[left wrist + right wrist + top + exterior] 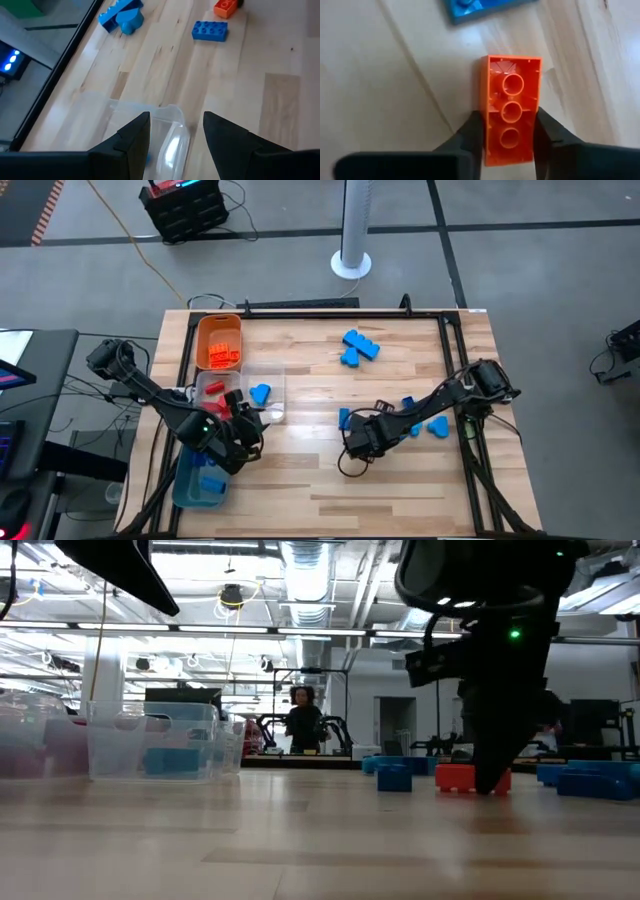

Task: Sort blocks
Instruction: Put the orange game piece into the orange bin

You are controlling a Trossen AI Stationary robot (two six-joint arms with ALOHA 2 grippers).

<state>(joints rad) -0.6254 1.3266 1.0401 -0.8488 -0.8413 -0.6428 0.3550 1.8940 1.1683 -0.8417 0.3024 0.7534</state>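
right gripper (509, 131): jaws closed on the long sides of the orange brick (510, 105), which lies hollow side up on the table (330, 470), well to the right of the clear tray (272, 402)
left gripper (174, 134): fingers spread, nothing held, over the clear tray's rim
step in hand, judged: lift the orange brick straight up, keep the squeeze square on its flat sides, carry it to the orange tray (218, 327) beyond the clear tray
risk: shallow hold near one end; brick may pivot
right wrist view only: contact of pads on brick
high view: loose blue blocks (359, 347) right of the clear tray, route between trays
low view: brick sits on the wood
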